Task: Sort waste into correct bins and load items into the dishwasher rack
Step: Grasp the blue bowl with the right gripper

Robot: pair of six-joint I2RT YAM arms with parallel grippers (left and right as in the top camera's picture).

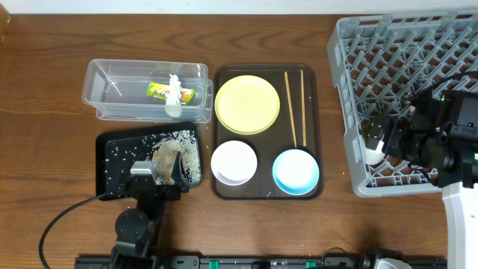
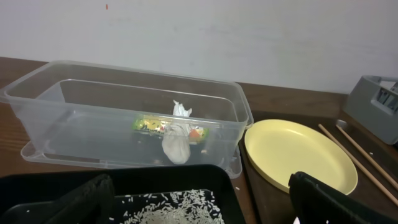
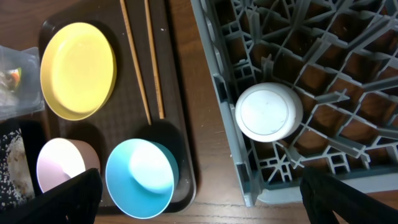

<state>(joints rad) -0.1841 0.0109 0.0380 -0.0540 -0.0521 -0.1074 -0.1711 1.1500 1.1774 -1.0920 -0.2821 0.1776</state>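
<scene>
Overhead, the right claw — spread apart — hangs over a white cup inside the dishwasher rack; loading seems in hand, and next it should reach the light blue bowl left of the rack.

1. The tub is clear, glossy plastic; the tissue looks like crumpled white paper.
2. The rack is matt grey plastic; the black tray looks smooth.
3. The chopsticks are bare wood; the table is brown wood grain; the yellow plate has a smooth sheen.
</scene>
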